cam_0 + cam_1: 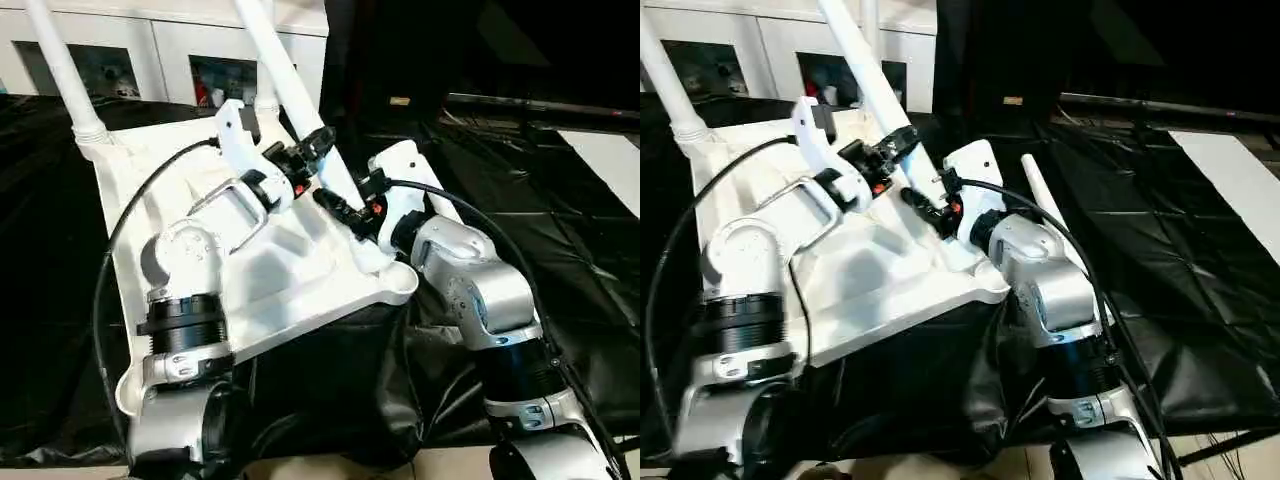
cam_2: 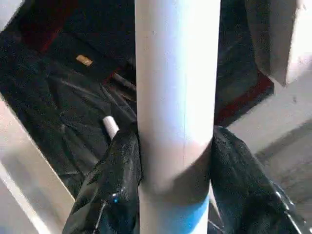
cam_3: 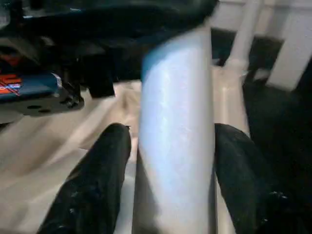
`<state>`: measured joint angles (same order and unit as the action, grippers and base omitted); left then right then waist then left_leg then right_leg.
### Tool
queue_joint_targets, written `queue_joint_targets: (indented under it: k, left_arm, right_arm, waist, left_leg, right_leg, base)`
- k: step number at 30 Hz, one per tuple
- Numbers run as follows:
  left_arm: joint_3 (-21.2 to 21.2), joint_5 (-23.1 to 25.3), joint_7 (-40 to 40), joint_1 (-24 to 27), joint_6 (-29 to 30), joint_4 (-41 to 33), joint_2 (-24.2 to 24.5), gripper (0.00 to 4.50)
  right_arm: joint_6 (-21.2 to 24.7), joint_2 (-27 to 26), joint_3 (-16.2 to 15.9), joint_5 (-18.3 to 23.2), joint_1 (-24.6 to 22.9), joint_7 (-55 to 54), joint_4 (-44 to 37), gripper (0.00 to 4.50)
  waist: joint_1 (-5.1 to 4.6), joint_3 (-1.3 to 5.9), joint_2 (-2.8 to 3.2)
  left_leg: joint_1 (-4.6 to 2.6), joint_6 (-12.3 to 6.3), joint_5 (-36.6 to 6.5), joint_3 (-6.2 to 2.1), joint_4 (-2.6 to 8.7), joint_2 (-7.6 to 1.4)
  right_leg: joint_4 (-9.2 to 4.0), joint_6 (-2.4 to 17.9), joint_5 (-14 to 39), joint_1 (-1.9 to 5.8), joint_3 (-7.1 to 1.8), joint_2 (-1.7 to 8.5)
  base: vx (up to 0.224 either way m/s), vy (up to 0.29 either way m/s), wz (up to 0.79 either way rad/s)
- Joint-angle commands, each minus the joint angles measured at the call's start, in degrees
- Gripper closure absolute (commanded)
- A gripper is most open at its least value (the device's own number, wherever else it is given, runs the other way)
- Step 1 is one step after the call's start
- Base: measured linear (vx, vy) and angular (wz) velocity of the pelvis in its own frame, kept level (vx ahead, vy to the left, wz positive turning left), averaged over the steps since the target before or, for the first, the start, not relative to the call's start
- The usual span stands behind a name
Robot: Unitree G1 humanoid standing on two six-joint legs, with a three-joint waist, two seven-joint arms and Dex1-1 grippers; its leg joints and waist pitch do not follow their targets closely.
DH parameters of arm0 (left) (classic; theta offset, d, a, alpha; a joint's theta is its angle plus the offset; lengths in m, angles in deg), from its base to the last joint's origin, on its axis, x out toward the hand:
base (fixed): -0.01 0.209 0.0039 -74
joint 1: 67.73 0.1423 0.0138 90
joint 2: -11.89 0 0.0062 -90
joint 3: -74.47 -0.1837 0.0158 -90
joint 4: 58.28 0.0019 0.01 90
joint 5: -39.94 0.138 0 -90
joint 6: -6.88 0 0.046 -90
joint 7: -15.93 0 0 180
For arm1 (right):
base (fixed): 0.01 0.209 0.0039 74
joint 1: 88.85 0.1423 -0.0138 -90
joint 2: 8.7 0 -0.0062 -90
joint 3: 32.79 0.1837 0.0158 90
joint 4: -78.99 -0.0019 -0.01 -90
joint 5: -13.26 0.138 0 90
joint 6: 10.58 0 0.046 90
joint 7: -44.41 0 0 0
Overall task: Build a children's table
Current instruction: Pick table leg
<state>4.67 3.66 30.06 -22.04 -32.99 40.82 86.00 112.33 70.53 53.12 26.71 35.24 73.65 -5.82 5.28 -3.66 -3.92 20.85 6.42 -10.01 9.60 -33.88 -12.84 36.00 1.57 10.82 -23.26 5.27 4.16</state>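
The ribbed white plastic tabletop (image 1: 300, 270) lies upside down on crinkled black sheeting (image 1: 560, 250), a white glass-door cabinet (image 1: 160, 45) at 12 o'clock. The left gripper (image 1: 318, 140) clamps the smooth tapered leg (image 1: 290, 95); the right gripper (image 1: 345, 205) straddles it lower, fingers (image 3: 92, 185) slightly apart from it. 1 loose leg (image 1: 1040, 205) lies at 3 o'clock

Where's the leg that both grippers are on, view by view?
Left eye: leg slants from top centre down to the near-right corner socket.
Right eye: same leg, upper left of centre.
Left wrist: upright, centre, between the fingers.
Right wrist: centre, between the fingers.
Shared landmark: tabletop.
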Motion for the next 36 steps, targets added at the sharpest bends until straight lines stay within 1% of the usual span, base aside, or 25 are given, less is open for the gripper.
queue_joint_targets:
  k: [1,2,3,4,5,7,8,9,10,11,13,14,16,18,20,22,23,25,26,28,29,31,32,34,36]
  left_arm:
    - [-2.73,-0.66,3.83,-0.23,1.31,-2.43,1.28,2.68]
    - [-3.09,-0.74,4.5,-0.23,1.63,-2.56,1.75,2.68]
    - [-5.22,-1.24,8.58,-0.16,3.32,-3.41,4.46,2.68]
    - [-5.6,-1.34,9.32,-0.15,3.6,-3.57,4.95,2.68]
    - [-5.77,-1.36,9.64,-0.15,3.7,-3.64,5.18,2.68]
    - [-8.09,-2.09,14.87,-0.27,5.0,-4.73,8.75,2.69]
    - [-8.98,-2.85,17.61,-0.53,5.7,-5.35,10.56,2.69]
    - [-9.21,-3.1,18.36,-0.57,5.85,-5.56,10.99,2.69]
    - [-9.73,-3.62,19.89,-0.59,6.07,-6.08,11.76,2.69]
    - [-10.63,-4.2,21.99,-0.49,6.27,-6.99,12.8,2.69]
    - [-11.23,-4.74,23.34,-0.36,6.14,-7.32,13.49,2.69]
    - [-11.37,-4.89,23.63,-0.33,6.19,-7.34,13.65,2.69]
    - [-11.88,-4.69,24.68,-0.16,5.97,-7.36,14.08,2.7]
    - [-11.96,-4.76,25.02,0.0,6.0,-7.46,14.09,2.7]
    - [-12.52,-4.99,25.94,0.38,5.89,-7.76,14.47,2.7]
    - [-12.78,-5.09,26.42,0.5,5.81,-7.77,14.82,2.7]
    - [-12.85,-5.05,26.69,0.53,5.74,-7.66,14.98,2.7]
    - [-13.04,-4.88,27.05,0.64,5.55,-7.59,15.2,2.7]
    - [-13.11,-4.29,26.72,0.81,4.84,-7.48,15.13,2.7]
    - [-13.13,-3.1,24.8,0.91,3.89,-7.06,14.74,2.7]
    - [-13.05,-2.68,23.77,0.89,3.84,-6.85,14.51,2.35]
    - [-11.86,-3.14,21.06,1.12,4.78,-6.72,12.76,2.0]
    - [-11.86,-3.13,21.04,1.14,4.77,-6.75,12.72,1.97]
    - [-13.61,0.3,17.48,2.25,1.67,-7.54,11.21,1.78]
    - [-15.05,2.8,15.24,3.17,-0.68,-7.83,10.11,1.58]
  right_arm:
    - [3.64,0.67,2.88,2.83,1.46,1.18,-0.41,1.52]
    - [4.41,0.9,3.16,3.34,1.57,1.59,-0.4,1.52]
    - [8.45,2.79,4.07,5.86,1.88,4.51,-0.47,1.5]
    - [9.12,3.19,4.15,6.26,1.9,5.09,-0.5,1.5]
    - [9.47,3.39,4.19,6.47,1.9,5.38,-0.53,1.5]
    - [14.78,6.48,4.51,9.75,1.77,9.74,-0.92,1.5]
    - [17.34,7.99,4.52,11.34,1.64,11.77,-1.04,1.5]
    - [18.18,8.32,4.52,11.84,1.62,12.29,-1.03,1.5]
    - [20.19,8.86,4.53,12.97,1.59,13.36,-0.94,1.5]
    - [22.42,9.48,4.28,14.22,1.38,14.79,-0.91,1.5]
    - [23.94,10.04,3.46,15.16,0.82,15.44,-1.47,1.5]
    - [24.24,10.16,2.96,15.15,0.55,15.47,-1.7,1.67]
    - [26.07,10.13,2.57,15.55,0.34,15.02,-1.95,1.85]
    - [26.45,10.24,2.11,15.46,0.14,14.95,-2.11,1.88]
    - [26.97,10.54,1.77,15.76,0.02,14.99,-2.34,2.22]
    - [27.17,10.77,1.65,15.89,0.11,14.95,-2.42,2.26]
    - [26.82,10.59,1.98,15.94,0.21,14.66,-2.31,2.37]
    - [26.24,10.28,2.42,15.88,0.35,14.2,-2.15,2.4]
    - [25.31,9.88,2.69,15.54,0.41,13.64,-2.07,2.42]
    - [24.21,9.23,2.85,15.0,0.41,12.58,-2.19,2.45]
    - [23.89,8.99,2.88,14.82,0.39,12.22,-2.23,2.45]
    - [22.94,8.15,2.7,13.99,0.15,10.66,-2.56,2.5]
    - [22.93,8.13,2.7,13.97,0.14,10.63,-2.56,2.51]
    - [21.75,7.57,1.97,13.18,0.01,9.16,-2.88,2.55]
    - [20.29,7.15,1.26,11.89,0.13,7.93,-2.68,2.58]
  waist:
    - [0.05,4.54,0.81]
    - [0.05,4.61,0.86]
    - [-0.04,4.49,0.74]
    - [0.08,4.57,0.86]
    - [0.13,4.56,0.91]
    - [0.27,4.51,0.97]
    - [0.44,4.59,0.91]
    - [0.39,4.54,0.93]
    - [0.43,4.51,0.76]
    - [0.42,4.51,0.75]
    - [0.45,4.46,0.86]
    - [0.46,4.49,0.79]
    - [0.46,4.49,0.61]
    - [0.5,4.47,0.69]
    - [0.52,4.46,0.69]
    - [0.54,4.5,0.73]
    - [0.61,4.57,0.82]
    - [0.67,4.58,0.82]
    - [0.67,4.59,0.81]
    - [0.69,4.58,1.0]
    - [0.72,4.62,0.97]
    - [0.75,4.55,1.07]
    - [0.77,4.58,1.03]
    - [0.88,4.54,1.03]
    - [1.0,4.62,0.93]
  left_leg:
    - [-0.47,-0.7,-5.29,0.23,3.36,-0.03]
    - [-0.44,-0.55,-4.89,0.18,3.36,-0.13]
    - [-0.4,-0.49,-4.84,0.26,3.35,0.01]
    - [-0.61,-0.63,-4.82,0.31,3.31,0.01]
    - [-0.5,-0.59,-4.7,0.28,3.31,-0.04]
    - [-0.49,-0.37,-4.47,0.32,3.34,-0.04]
    - [-0.6,-0.29,-4.54,0.36,3.3,-0.01]
    - [-0.45,-0.2,-4.46,0.32,3.36,-0.05]
    - [-0.44,-0.02,-4.64,0.35,3.34,-0.08]
    - [-0.36,0.08,-4.73,0.38,3.33,-0.06]
    - [-0.36,0.48,-4.91,0.39,3.33,-0.14]
    - [-0.36,0.59,-4.85,0.4,3.32,-0.15]
    - [-0.31,0.95,-4.71,0.42,3.33,-0.08]
    - [-0.3,1.24,-4.82,0.42,3.32,-0.11]
    - [-0.32,1.46,-4.91,0.39,3.37,-0.13]
    - [-0.31,1.59,-4.84,0.38,3.35,-0.14]
    - [-0.35,1.59,-4.58,0.39,3.33,-0.18]
    - [-0.33,1.72,-4.4,0.36,3.34,-0.16]
    - [-0.34,1.71,-4.36,0.37,3.33,-0.16]
    - [-0.35,1.98,-4.74,0.36,3.34,-0.18]
    - [-0.4,2.06,-4.83,0.36,3.33,-0.19]
    - [-0.4,2.23,-5.01,0.39,3.32,-0.21]
    - [-0.38,2.29,-4.97,0.35,3.32,-0.21]
    - [-0.43,2.39,-5.02,0.36,3.36,-0.26]
    - [-0.35,2.42,-4.88,0.33,3.39,-0.21]
  right_leg:
    - [-3.72,7.0,3.59,3.87,-3.07,2.99]
    - [-3.54,7.4,2.69,3.91,-3.09,3.03]
    - [-3.57,7.9,2.1,3.96,-3.04,2.92]
    - [-3.52,8.2,2.0,3.95,-3.08,2.96]
    - [-3.44,8.32,1.81,4.02,-3.1,2.97]
    - [-3.48,8.7,1.65,4.08,-3.13,3.02]
    - [-3.44,8.81,1.84,4.14,-3.12,3.05]
    - [-3.41,8.94,1.73,4.19,-3.14,3.06]
    - [-3.49,9.14,2.22,4.19,-3.13,3.19]
    - [-3.46,9.29,2.48,4.27,-3.14,3.23]
    - [-3.61,9.32,3.79,4.17,-3.12,3.33]
    - [-3.62,9.3,3.85,4.16,-3.13,3.33]
    - [-3.67,9.05,4.85,4.15,-3.11,3.32]
    - [-3.79,8.57,5.78,4.12,-3.12,3.37]
    - [-3.85,8.05,6.55,4.08,-3.11,3.39]
    - [-3.79,7.81,6.44,4.06,-3.1,3.31]
    - [-3.74,7.99,5.69,4.02,-3.13,3.35]
    - [-3.63,8.07,5.06,4.01,-3.09,3.29]
    - [-3.61,8.11,4.92,4.01,-3.1,3.29]
    - [-3.67,8.22,4.9,3.98,-3.11,3.35]
    - [-3.61,8.28,4.66,4.0,-3.1,3.31]
    - [-3.59,8.45,4.38,3.94,-3.12,3.28]
    - [-3.59,8.45,4.39,4.01,-3.1,3.32]
    - [-3.77,8.09,4.91,3.96,-3.12,3.32]
    - [-3.75,7.44,4.86,4.11,-3.13,3.3]
  base:
    - [0.0,0.0,0.0]
    - [0.0,0.0,0.0]
    - [0.0,0.0,0.0]
    - [0.0,0.0,0.0]
    - [0.0,0.0,0.0]
    - [0.0,0.0,0.0]
    - [0.0,0.0,0.0]
    - [0.0,0.0,0.0]
    - [0.0,0.0,0.0]
    - [0.0,0.0,0.0]
    - [0.0,0.0,0.0]
    - [0.0,0.0,0.0]
    - [0.0,0.0,0.0]
    - [0.0,0.0,0.0]
    - [0.0,0.0,0.0]
    - [0.0,0.0,0.0]
    - [0.0,0.0,0.0]
    - [0.0,0.0,0.0]
    - [0.0,0.0,0.0]
    - [0.0,0.0,0.0]
    - [0.0,0.0,0.0]
    - [0.0,0.0,0.0]
    - [0.0,0.0,0.0]
    - [0.0,0.0,0.0]
    - [0.0,0.0,0.0]
